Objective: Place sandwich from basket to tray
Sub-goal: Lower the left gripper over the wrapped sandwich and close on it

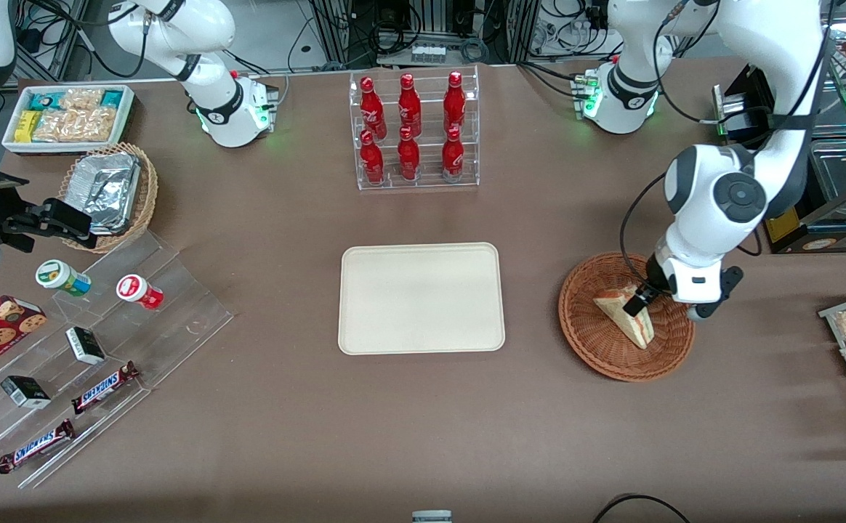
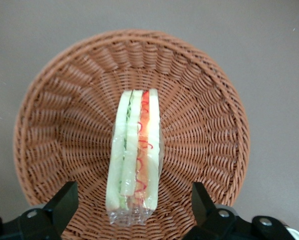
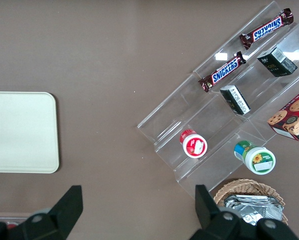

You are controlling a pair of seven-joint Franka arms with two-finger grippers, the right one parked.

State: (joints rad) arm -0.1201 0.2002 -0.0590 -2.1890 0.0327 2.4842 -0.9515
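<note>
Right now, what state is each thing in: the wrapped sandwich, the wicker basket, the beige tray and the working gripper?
Clear-wrapped triangular sandwich: on its edge in the basket, not gripped.
Round reddish-brown wicker basket: holds only the sandwich.
Flat cream-beige tray: nothing on it.
Left gripper: open, fingers either side of the sandwich.

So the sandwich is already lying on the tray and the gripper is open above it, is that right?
Not quite. The sandwich is still in the basket, not on the tray, which has nothing on it. The front view shows this. The rest holds: the gripper is above the sandwich, jaws open on either side of it, as the left wrist view shows.
</note>
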